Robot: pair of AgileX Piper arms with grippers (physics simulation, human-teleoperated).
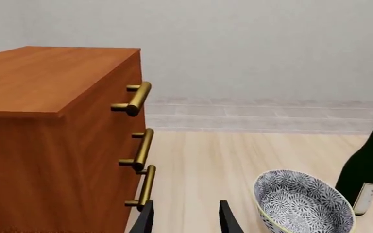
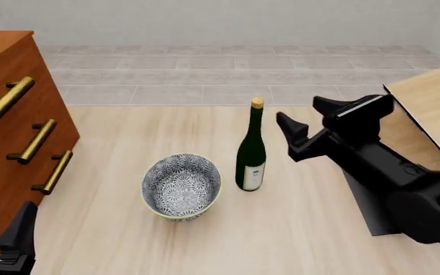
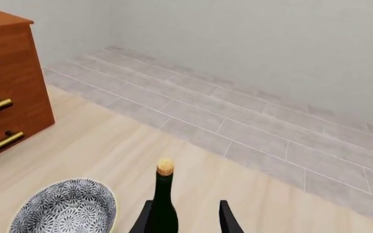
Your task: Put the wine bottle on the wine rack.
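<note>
Nothing is done yet: I have the right gripper (image 2: 306, 121) spread apart near the upright wine bottle (image 2: 251, 150), ungrasped, wine rack (image 2: 432, 106) waiting beyond.

one wine bottle (image 2: 251, 150), one bowl (image 2: 181, 185), one cabinet (image 2: 10, 132), one wine rack (image 2: 426, 109).

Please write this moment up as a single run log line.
right hand: open, beside bottle neck, not gripping | left hand: open, near cabinet | bottle: upright on table, beside bowl | rack: unloaded
</note>
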